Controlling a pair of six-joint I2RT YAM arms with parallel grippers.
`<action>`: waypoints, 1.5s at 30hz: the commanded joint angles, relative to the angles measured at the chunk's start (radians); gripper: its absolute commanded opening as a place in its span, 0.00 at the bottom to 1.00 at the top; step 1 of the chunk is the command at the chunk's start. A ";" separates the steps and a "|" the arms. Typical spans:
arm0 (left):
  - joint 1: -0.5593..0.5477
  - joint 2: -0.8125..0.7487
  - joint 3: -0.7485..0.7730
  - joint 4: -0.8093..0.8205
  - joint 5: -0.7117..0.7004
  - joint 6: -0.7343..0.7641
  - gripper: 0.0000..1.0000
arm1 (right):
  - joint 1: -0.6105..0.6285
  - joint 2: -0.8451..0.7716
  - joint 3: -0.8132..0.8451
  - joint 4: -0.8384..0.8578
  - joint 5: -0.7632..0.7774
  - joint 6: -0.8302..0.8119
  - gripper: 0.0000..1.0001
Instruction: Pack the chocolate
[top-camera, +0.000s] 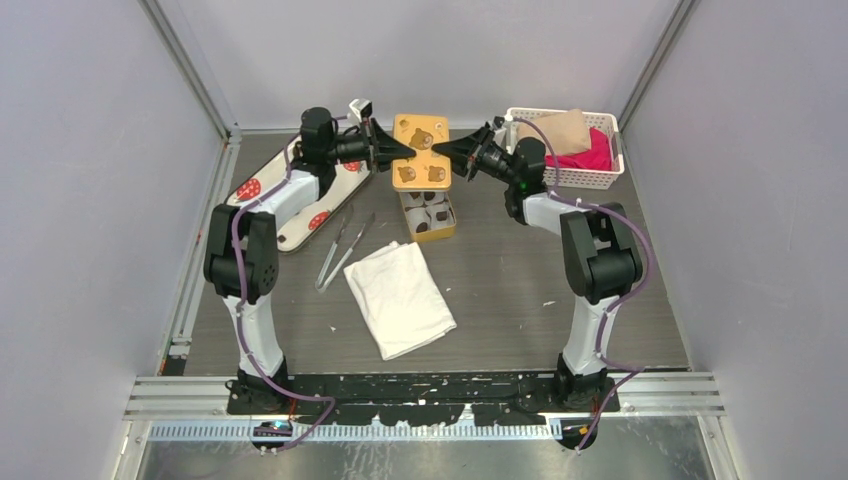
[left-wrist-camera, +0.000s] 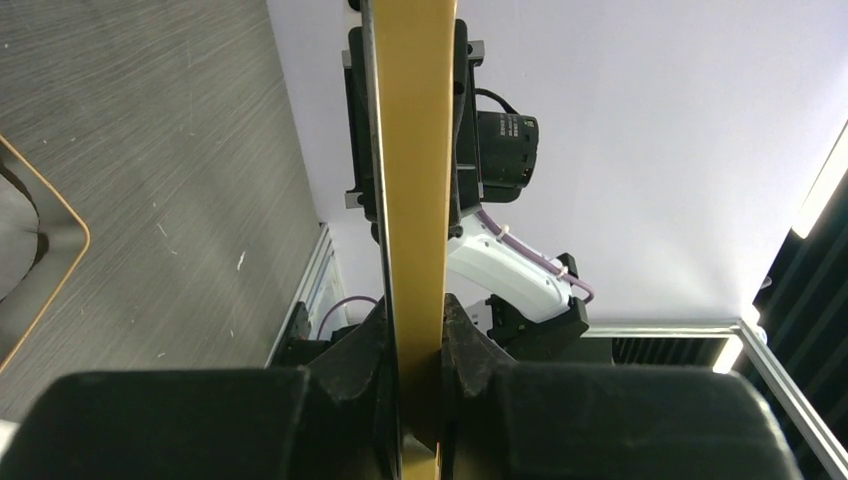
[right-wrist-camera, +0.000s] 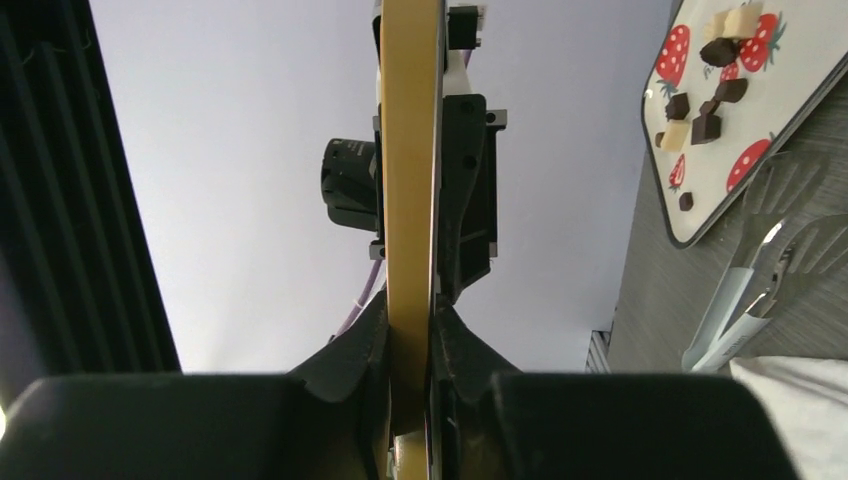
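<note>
Both grippers are shut on a flat gold lid (top-camera: 420, 152) with brown bear prints and hold it level above the table. My left gripper (top-camera: 398, 152) clamps its left edge and my right gripper (top-camera: 448, 153) its right edge. The lid shows edge-on between the jaws in the left wrist view (left-wrist-camera: 412, 150) and the right wrist view (right-wrist-camera: 410, 150). The open gold tin (top-camera: 428, 214) with white paper cups stands just in front of the lid. The chocolate (right-wrist-camera: 708, 127), dark lumps with a few paler ones, lies on the white strawberry tray (right-wrist-camera: 790, 90).
Metal tongs (top-camera: 340, 250) lie left of centre, beside a folded white cloth (top-camera: 400, 297). A white basket (top-camera: 565, 147) with pink and beige cloth stands at the back right. The strawberry tray (top-camera: 300, 205) lies under my left arm.
</note>
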 joint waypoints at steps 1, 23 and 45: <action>0.002 -0.055 0.000 0.038 0.002 0.016 0.04 | 0.015 0.001 0.042 0.177 -0.031 0.070 0.10; 0.037 -0.123 0.006 -0.435 -0.022 0.375 0.77 | -0.037 -0.111 0.080 -0.171 -0.105 -0.204 0.01; 0.126 -0.134 0.040 -0.766 -0.186 0.666 1.00 | -0.042 0.046 0.479 -1.162 -0.072 -0.874 0.01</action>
